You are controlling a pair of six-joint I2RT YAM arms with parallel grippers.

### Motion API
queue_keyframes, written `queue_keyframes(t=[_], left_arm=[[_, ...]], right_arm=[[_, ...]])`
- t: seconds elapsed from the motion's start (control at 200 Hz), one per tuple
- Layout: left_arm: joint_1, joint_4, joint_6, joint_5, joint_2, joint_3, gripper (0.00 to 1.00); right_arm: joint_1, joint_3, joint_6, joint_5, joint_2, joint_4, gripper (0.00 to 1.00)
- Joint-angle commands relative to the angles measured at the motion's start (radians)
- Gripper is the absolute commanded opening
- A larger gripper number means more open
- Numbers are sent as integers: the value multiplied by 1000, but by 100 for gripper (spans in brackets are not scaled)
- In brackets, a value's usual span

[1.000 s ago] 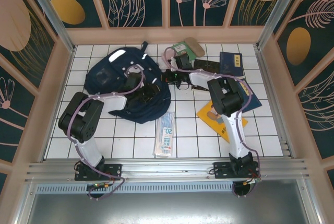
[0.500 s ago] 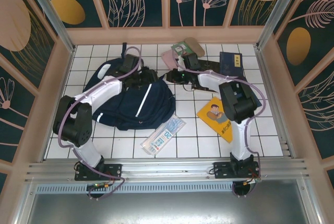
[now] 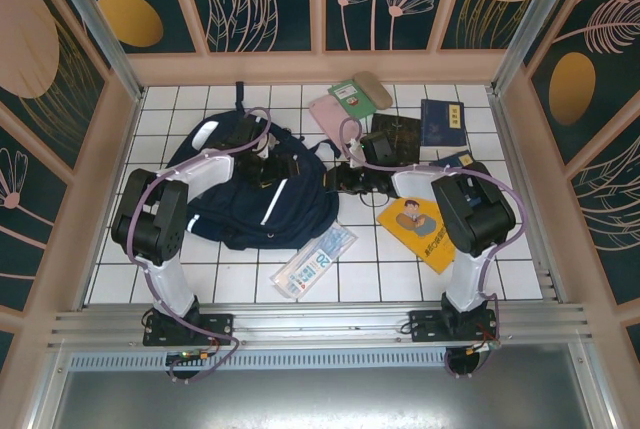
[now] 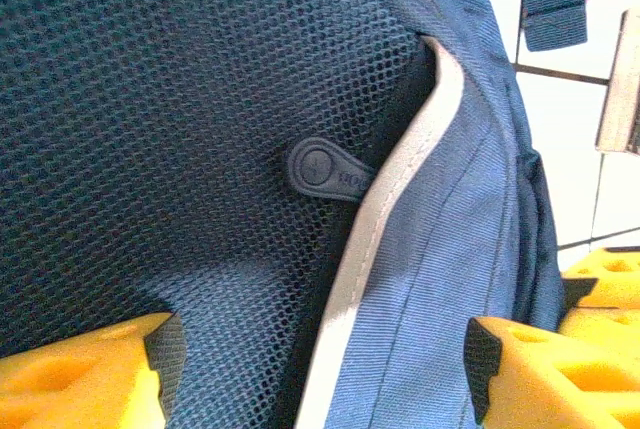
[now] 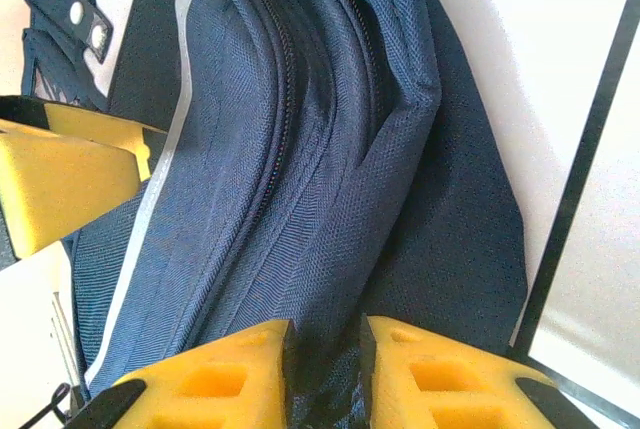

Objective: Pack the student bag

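Noted on the tiled table: student bag, lying flat, slumped and creased, directly under and ahead of both grippers. Right gripper clamped on a pinched fold of navy cloth at the bag's edge, pads nearly meeting with only fabric between. Left gripper spread wide, one pad on either side of the raised seam where the reflective stripe meets the mesh panel; nothing pinched. Rubber pull tab, probably a zip pull, just ahead of the left gripper and roughly centred between its pads. Zip track running away ahead of the right gripper, apparently closed along the visible stretch; elsewhere cannot tell. Yellow book behind the right gripper, clear pouch just beside the bag's near edge; both outside the bag. Handling judged thus: soft and limp, no stiffness of its own, likely to sag and bunch wherever lifted at a single point; weave probably smooth enough to slide out of a shallow pinch; not fragile; bulky rather than heavy, seemingly near empty. Best holds judged to be doubled or stitched parts: the seam at the stripe, the edge fold already gripped, the pull tab for opening. Recommended: two holds well apart across the opening, since a single hold would probably drag the whole bag instead of parting it. Risk: mesh snagging on a pad.
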Motion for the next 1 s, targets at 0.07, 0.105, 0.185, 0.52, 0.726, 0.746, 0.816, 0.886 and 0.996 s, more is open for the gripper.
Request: queue_keyframes(t=[0.07, 0.105, 0.185, 0.52, 0.726, 0.746, 0.816, 0.886, 0.996], left_arm=[[-9, 84, -18, 224, 2, -64, 71], [-10, 90, -20, 245, 4, -70, 70], [-10, 100, -18, 279, 9, -83, 67], [-9, 91, 24, 279, 3, -106, 38], [-10, 48, 80, 203, 51, -92, 23], [-9, 44, 85, 194, 54, -90, 23], [-11, 44, 99, 170, 55, -92, 20], [-11, 55, 109, 175, 49, -98, 6], [-12, 59, 120, 161, -2, -102, 0]], right_arm=[[5, -25, 34, -16, 34, 70, 26], [6, -21, 38, -20, 42, 73, 26], [7, -15, 40, -18, 51, 76, 26], [7, -6, 45, -10, 66, 74, 25], [9, -5, 41, -3, 55, 61, 25], [8, -7, 40, -2, 54, 60, 25], [10, -6, 38, 2, 42, 56, 25], [12, -4, 31, 16, 24, 39, 25], [12, 4, 5, 86, -31, -13, 26]])
